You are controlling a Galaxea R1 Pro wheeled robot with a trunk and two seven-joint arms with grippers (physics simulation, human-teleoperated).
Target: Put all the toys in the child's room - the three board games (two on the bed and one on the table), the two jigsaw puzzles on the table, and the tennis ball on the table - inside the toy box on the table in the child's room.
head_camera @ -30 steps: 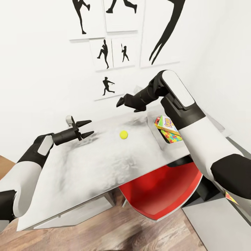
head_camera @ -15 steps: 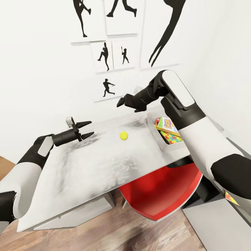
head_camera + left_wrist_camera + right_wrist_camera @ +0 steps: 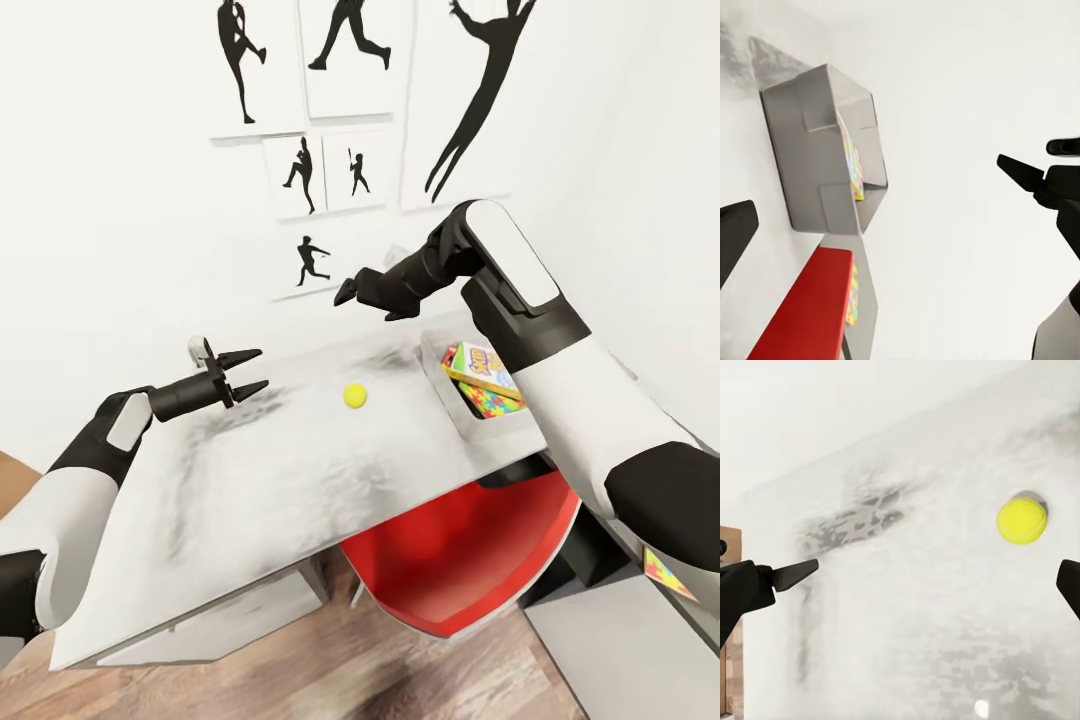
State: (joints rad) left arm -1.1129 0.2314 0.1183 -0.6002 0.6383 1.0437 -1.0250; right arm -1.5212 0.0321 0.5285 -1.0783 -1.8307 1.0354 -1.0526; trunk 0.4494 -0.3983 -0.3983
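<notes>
The tennis ball [image 3: 355, 396] lies on the pale table [image 3: 250, 490], mid-width toward the wall, and shows again between my right fingers [image 3: 1021, 520]. At the table's right end stands the grey toy box [image 3: 446, 372], partly behind my right arm. It holds the "SKIP BO" board game [image 3: 482, 364] and a multicoloured jigsaw puzzle [image 3: 496, 402]. The left wrist view shows the toy box [image 3: 817, 150] side-on. My right gripper [image 3: 368, 300] hovers open and empty above the table, behind the ball. My left gripper [image 3: 250, 372] is open and empty, left of the ball.
A red chair [image 3: 450, 560] is tucked under the table's right half. Black sports-silhouette pictures [image 3: 325, 170] hang on the white wall behind. A colourful flat corner [image 3: 665, 573] peeks out under my right forearm on a lower grey surface. Wood floor [image 3: 350, 670] lies below.
The whole view has shifted slightly, so table and wall pictures sit a bit lower. Both arms hold their poses with grippers open, and the ball rests where it was.
</notes>
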